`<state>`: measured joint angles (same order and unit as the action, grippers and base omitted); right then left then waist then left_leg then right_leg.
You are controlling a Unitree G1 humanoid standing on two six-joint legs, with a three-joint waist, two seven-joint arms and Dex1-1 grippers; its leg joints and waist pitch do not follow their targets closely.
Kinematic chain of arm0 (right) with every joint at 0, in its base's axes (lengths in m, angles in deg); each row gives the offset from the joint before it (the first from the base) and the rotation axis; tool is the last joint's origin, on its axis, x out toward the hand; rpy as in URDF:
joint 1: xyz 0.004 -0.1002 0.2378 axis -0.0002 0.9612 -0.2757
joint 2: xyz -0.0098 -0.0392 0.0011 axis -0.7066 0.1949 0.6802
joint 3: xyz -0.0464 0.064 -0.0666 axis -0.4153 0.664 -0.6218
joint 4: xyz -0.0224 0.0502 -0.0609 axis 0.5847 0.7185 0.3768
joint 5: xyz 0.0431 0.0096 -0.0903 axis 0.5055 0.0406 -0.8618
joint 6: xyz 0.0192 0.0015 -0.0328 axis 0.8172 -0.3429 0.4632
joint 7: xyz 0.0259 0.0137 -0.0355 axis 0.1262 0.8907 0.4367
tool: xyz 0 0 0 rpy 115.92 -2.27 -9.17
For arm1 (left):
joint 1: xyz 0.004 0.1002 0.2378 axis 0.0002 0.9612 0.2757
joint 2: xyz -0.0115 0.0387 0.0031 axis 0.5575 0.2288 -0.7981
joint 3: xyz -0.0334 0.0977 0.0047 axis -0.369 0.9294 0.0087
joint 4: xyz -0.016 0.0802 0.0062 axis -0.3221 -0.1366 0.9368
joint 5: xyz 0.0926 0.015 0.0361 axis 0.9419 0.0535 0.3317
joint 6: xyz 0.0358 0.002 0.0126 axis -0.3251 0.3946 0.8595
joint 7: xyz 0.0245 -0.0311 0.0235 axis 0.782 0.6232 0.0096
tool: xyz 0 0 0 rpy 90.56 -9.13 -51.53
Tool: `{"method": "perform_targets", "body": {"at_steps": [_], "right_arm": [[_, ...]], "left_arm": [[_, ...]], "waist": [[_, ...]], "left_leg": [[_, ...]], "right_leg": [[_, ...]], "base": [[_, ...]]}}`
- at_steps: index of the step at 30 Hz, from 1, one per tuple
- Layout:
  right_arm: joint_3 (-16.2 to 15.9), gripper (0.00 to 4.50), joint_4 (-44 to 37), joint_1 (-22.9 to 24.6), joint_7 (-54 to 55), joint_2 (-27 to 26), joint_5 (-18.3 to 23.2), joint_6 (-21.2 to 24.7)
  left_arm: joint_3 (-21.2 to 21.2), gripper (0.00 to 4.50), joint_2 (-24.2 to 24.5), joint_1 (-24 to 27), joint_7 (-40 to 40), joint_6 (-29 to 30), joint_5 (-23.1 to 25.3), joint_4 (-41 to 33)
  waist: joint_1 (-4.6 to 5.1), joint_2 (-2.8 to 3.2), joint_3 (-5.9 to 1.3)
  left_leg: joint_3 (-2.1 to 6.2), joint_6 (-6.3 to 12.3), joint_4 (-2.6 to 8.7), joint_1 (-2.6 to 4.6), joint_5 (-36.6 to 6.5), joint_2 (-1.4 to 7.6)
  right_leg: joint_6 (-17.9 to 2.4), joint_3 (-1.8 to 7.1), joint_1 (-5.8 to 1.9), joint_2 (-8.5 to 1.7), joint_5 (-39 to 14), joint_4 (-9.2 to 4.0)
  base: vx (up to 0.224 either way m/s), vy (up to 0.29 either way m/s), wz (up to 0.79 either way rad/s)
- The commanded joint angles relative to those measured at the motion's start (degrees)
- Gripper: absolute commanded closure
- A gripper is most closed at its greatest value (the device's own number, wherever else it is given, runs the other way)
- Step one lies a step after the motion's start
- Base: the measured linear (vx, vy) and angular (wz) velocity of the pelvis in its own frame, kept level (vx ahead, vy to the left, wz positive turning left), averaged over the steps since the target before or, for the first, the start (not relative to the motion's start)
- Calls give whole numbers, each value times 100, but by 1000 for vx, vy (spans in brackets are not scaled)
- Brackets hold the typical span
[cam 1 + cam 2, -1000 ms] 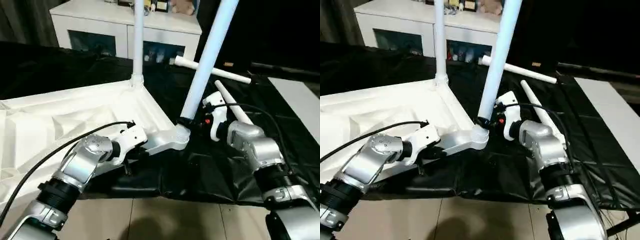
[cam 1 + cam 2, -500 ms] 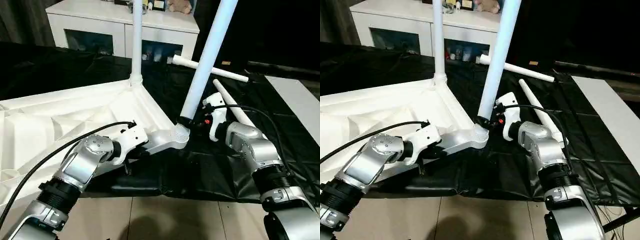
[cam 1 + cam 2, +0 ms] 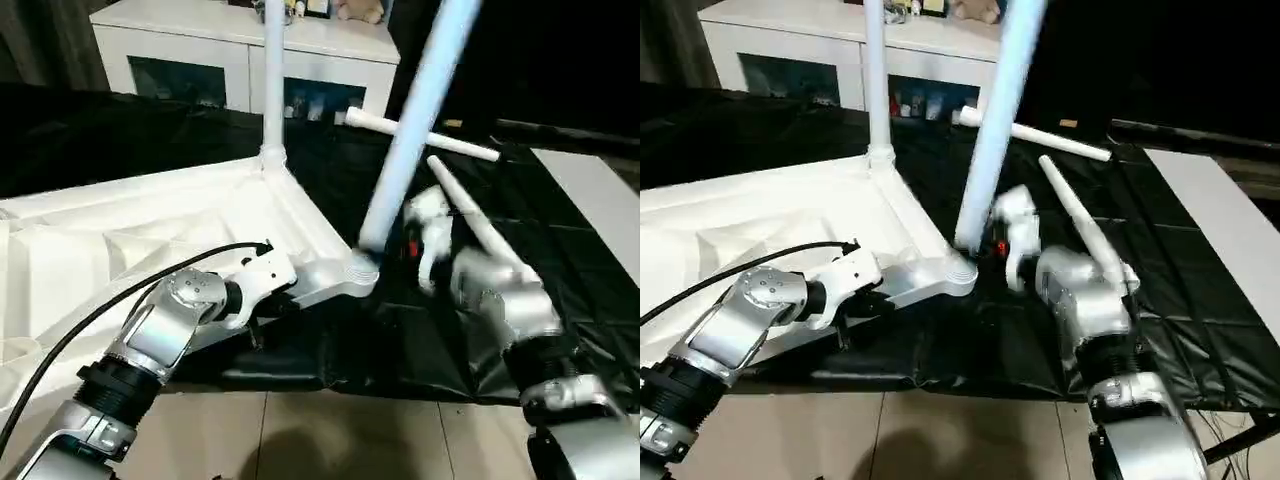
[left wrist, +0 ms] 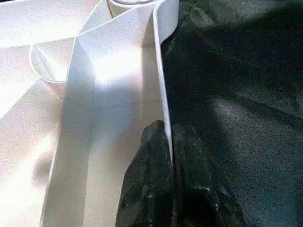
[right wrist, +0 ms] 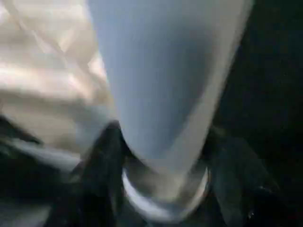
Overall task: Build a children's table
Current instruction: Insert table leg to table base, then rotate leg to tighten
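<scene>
The white tabletop (image 3: 150, 230) lies underside up on a black cloth. One white leg (image 3: 272, 80) stands upright in its far corner socket. A second leg (image 3: 415, 120) leans to the right out of the near corner socket (image 3: 355, 272). My right gripper (image 3: 388, 245) is shut on this leg's base, with dark fingers (image 5: 102, 151) on either side of it in the right wrist view. My left gripper (image 4: 168, 130) is shut on the tabletop's thin side rim (image 4: 161, 85), a little way left of that socket. Two loose legs (image 3: 420, 135) (image 3: 472, 218) lie on the cloth behind my right arm.
A white cabinet (image 3: 200, 50) with dark glass doors stands behind the work. The black cloth (image 3: 580, 260) spreads out to the right, with a pale surface (image 3: 600, 190) beyond it. Tiled floor (image 3: 330, 440) shows under the near edge.
My right arm is moving at the leg's base and shows blurred. The leaning leg keeps about the same tilt. My left arm has stayed put.
</scene>
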<state>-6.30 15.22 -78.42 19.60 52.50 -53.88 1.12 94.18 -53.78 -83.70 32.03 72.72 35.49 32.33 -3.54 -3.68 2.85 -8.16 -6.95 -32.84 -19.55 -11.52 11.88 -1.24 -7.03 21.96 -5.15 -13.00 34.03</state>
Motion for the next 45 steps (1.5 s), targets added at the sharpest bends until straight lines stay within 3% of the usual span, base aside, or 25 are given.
{"method": "perform_targets", "body": {"at_steps": [1, 2, 3, 4, 5, 8, 12, 13, 17, 22, 28, 32, 36, 42, 45], "right_arm": [[-80, 175, 256, 78, 153, 105, -228, 187], [-49, 175, 234, 84, 146, 88, -188, 182], [-49, 175, 234, 84, 146, 88, -188, 182], [-20, 175, 215, 88, 145, 75, -155, 176], [52, 175, 173, 89, 136, 45, -80, 138], [139, 175, 122, 85, 102, 16, 12, 122], [267, 188, 83, 88, 21, -2, 120, 72], [272, 213, 74, 97, 8, 3, 125, 82], [244, 221, 30, 147, -46, 27, 125, 115], [229, 225, -11, 200, -135, 61, 127, 133], [146, 225, -261, 304, -723, 233, 279, 462], [-113, 225, -427, 381, -1342, 558, 243, 686], [-267, 225, -555, 509, -1571, 693, 169, 803], [-209, 225, -276, 524, -1028, 551, -76, 606], [-171, 226, -96, 505, -608, 429, -189, 559]], "left_arm": [[-16, 450, -40, -274, 67, -296, -49, -317], [-17, 450, -40, -275, 67, -298, -49, -315], [-17, 450, -40, -275, 67, -298, -49, -315], [-18, 450, -38, -275, 69, -298, -51, -318], [-22, 450, -32, -275, 80, -299, -53, -322], [-29, 450, -27, -277, 81, -308, -52, -317], [-34, 450, -13, -272, 92, -312, -60, -329], [-34, 450, -14, -274, 94, -308, -67, -328], [-32, 450, -14, -267, 101, -305, -69, -337], [-23, 450, 9, -239, 149, -294, -87, -369], [85, 450, 152, -86, 607, -358, -273, -660], [138, 450, 205, 13, 873, -340, -414, -869], [138, 450, 216, -29, 858, -375, -376, -795], [57, 450, 182, -127, 537, -334, -203, -527], [-63, 450, 17, -169, 286, -213, -220, -341]], "waist": [[-3, 43, -279], [-13, 70, -264], [-23, 114, -253], [-7, 110, -239], [-12, 91, -238], [-16, 92, -256], [-25, 97, -294], [-26, 94, -308], [-29, 94, -346], [-29, 58, -359], [-64, 52, -354], [-79, 47, -348], [-144, 37, -344], [-142, 36, -352], [-140, 29, -314]], "left_leg": [[19, 85, 491, -26, -1809, 176], [-3, 103, 498, -17, -1699, 183], [-43, 98, 483, 48, -1733, 195], [-49, 80, 484, 46, -1820, 191], [-52, 73, 477, 34, -1938, 172], [-58, 91, 472, 2, -1726, 175], [-87, 115, 456, -12, -1257, 192], [-97, 122, 443, -18, -1161, 188], [-110, 204, 400, -79, -533, 175], [-147, 289, 371, -89, -445, 150], [-178, 388, 356, -58, -540, 156], [-192, 446, 346, -55, -549, 152], [-192, 366, 348, -38, -623, 159], [-182, 259, 351, -38, -716, 157], [-176, 124, 381, -12, -1170, 151]], "right_leg": [[-603, 350, -204, -388, -2102, -511], [-661, 357, -180, -374, -1965, -492], [-783, 379, -122, -382, -1925, -508], [-812, 380, -117, -374, -1977, -506], [-709, 382, -127, -388, -2342, -537], [-691, 402, -145, -398, -2254, -526], [-906, 416, -168, -363, -1495, -424], [-969, 423, -175, -358, -1329, -400], [-1129, 430, -234, -338, -511, -278], [-1244, 464, -259, -320, -119, -212], [-1272, 484, -244, -315, -90, -211], [-1316, 484, -236, -306, -88, -211], [-1244, 489, -228, -309, -294, -228], [-1207, 484, -218, -311, -404, -232], [-1000, 480, -180, -323, -1204, -337]], "base": [[0, 0, 0], [0, 0, 0], [0, 0, 0], [0, 0, 0], [0, 0, 0], [0, 0, 0], [14, -4, 2], [0, 0, 0], [0, 0, 0], [0, 0, 0], [0, 0, 0], [0, 0, 0], [0, 0, 0], [0, 0, 0], [0, 0, 0]]}}
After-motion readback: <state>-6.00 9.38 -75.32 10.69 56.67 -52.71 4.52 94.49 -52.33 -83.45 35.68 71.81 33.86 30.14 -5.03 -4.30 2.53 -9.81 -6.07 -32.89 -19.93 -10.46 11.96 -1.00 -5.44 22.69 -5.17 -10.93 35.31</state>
